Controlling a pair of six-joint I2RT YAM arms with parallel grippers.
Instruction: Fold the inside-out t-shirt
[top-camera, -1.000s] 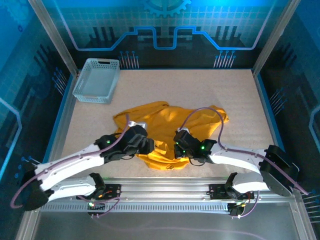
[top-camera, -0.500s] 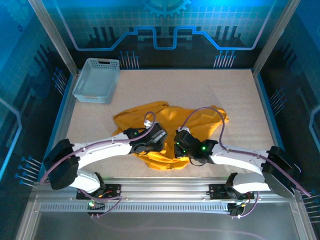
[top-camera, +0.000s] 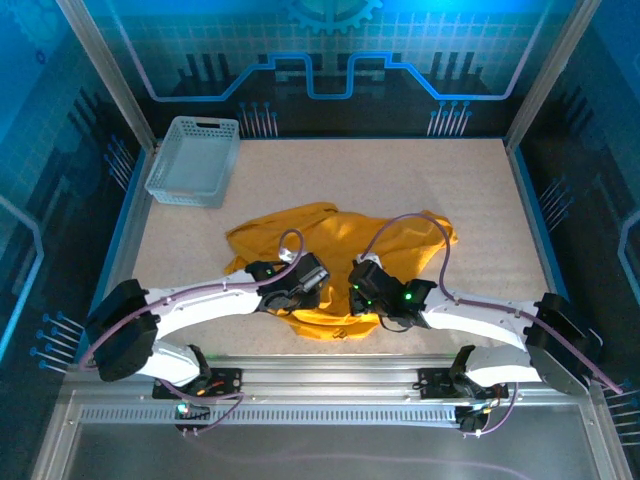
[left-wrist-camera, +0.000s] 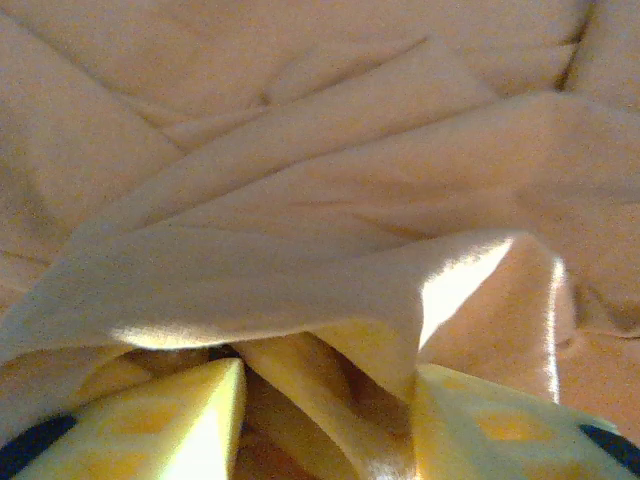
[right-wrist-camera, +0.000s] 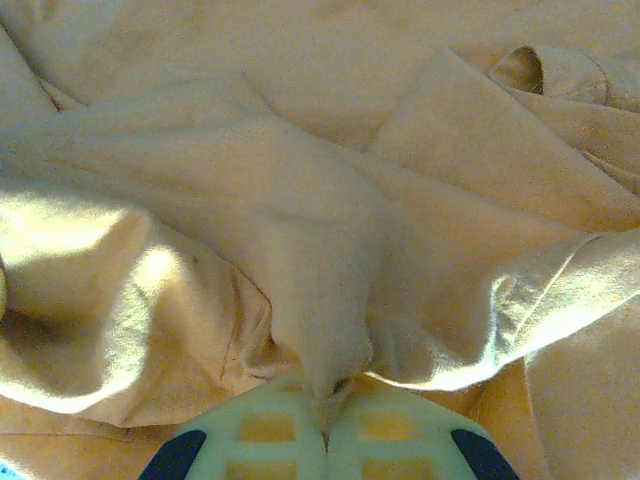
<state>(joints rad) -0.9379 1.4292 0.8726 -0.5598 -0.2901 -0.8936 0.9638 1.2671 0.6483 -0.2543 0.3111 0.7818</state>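
2 grippers on the crumpled t-shirt (top-camera: 335, 235), near middle of the table (top-camera: 480, 200).
A basket (top-camera: 193, 160) sits well apart, far left. The left gripper (left-wrist-camera: 325, 385) stands half open astride a fold; the right gripper (right-wrist-camera: 327, 405) is pinched tight on a ridge of cloth. Since 1 second ago the left gripper came down over the t-shirt; the right stayed put.

You see blue light wash the walls (top-camera: 330, 40) while the table (top-camera: 400, 180) sits evenly lit; up close, hard bright patches glare on the shirt (left-wrist-camera: 460, 280), near folds soft, blurred, deep in shadow.
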